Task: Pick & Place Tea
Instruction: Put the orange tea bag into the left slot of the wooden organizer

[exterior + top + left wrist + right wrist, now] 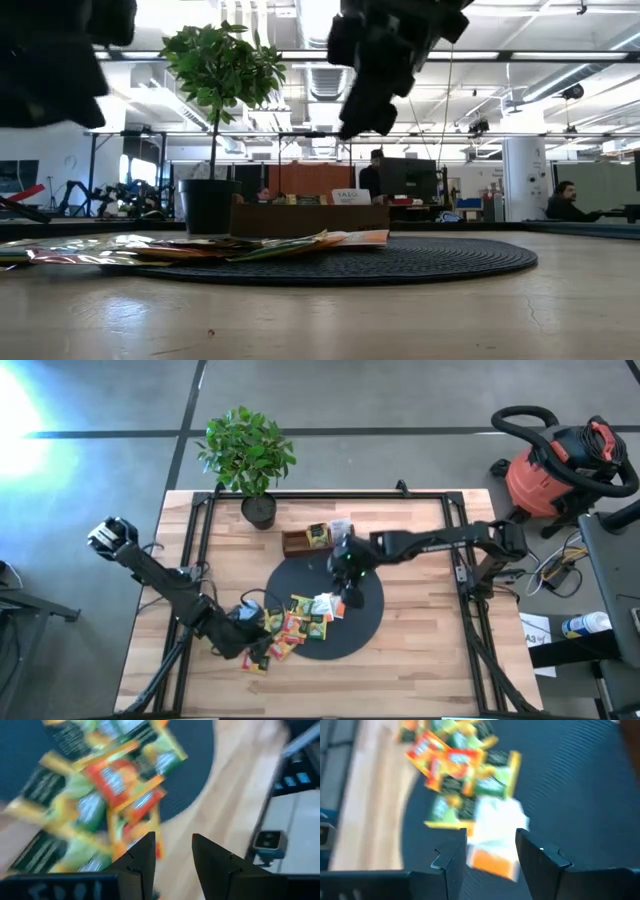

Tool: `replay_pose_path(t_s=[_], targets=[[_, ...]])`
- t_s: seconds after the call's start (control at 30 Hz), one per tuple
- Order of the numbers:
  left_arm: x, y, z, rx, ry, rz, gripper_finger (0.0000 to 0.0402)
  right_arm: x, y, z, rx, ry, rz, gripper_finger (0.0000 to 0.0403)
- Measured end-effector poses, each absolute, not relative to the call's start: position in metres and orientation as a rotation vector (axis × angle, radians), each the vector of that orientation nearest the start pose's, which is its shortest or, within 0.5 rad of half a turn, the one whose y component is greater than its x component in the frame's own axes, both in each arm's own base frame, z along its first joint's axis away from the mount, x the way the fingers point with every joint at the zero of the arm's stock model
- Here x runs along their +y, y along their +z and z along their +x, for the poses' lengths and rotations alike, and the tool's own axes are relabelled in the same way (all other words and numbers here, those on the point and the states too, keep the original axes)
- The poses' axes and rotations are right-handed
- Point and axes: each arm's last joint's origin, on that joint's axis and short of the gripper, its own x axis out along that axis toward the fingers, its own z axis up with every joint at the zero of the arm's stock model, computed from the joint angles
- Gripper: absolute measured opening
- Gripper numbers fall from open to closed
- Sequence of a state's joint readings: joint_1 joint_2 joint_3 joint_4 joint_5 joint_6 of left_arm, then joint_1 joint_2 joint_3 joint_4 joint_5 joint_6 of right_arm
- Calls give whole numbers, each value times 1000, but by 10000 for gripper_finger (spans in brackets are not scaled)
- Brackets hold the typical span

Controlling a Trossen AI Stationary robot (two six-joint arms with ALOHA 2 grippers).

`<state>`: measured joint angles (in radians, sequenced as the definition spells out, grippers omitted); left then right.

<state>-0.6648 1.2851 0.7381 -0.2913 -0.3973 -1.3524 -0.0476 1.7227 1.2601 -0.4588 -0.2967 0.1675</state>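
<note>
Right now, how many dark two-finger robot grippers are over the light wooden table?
2. The left gripper hangs open above the colourful paper tea sachets at the round black mat's edge; the right gripper hangs open over a white-and-orange sachet on that mat.

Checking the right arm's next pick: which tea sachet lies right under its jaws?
The white-and-orange sachet at the pile's edge on the black disc, framed by the right gripper's open jaws; the rest are green, yellow or red.

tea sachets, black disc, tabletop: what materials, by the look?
Tea sachets: likely printed paper, thin and flat, edges lifting in the low view.
Black disc: probably woven or ribbed matte mat; fine ridges visible.
Tabletop: light wood planks, visible grain, satin finish.
</note>
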Motion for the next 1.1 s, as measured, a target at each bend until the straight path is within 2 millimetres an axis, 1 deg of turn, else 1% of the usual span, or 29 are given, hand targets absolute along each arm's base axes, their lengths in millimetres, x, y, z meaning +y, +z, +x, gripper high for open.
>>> replay_pose_path(t_s=[0.03,0.1,0.17,0.2,0.23,0.3,0.37,0.5,0.6,0.77,0.97,1.1], targets=[[-142,203,205,734,282,-856,103,-5,230,368,918,156,331,164],[-130,184,208,746,386,-885,103,1,225,377,915,138,394,164],[-119,169,210,739,483,-941,103,2,219,383,945,84,501,163],[-115,165,212,715,498,-960,103,2,215,387,959,47,569,161],[-113,164,215,685,490,-978,103,2,212,389,973,19,649,160],[-112,165,224,629,427,-988,103,5,201,395,1024,16,803,158],[-112,164,230,637,354,-950,103,12,189,399,1072,14,892,157],[-117,158,234,748,274,-851,103,27,169,407,1139,-6,975,159],[-119,153,238,773,259,-809,103,36,158,415,1142,-16,1021,158],[-119,144,242,804,274,-769,103,47,152,430,1091,3,1073,153],[-120,133,245,822,293,-756,103,46,139,439,1092,-44,1081,155],[-121,131,248,811,287,-765,103,47,137,444,1086,-52,1078,153]])
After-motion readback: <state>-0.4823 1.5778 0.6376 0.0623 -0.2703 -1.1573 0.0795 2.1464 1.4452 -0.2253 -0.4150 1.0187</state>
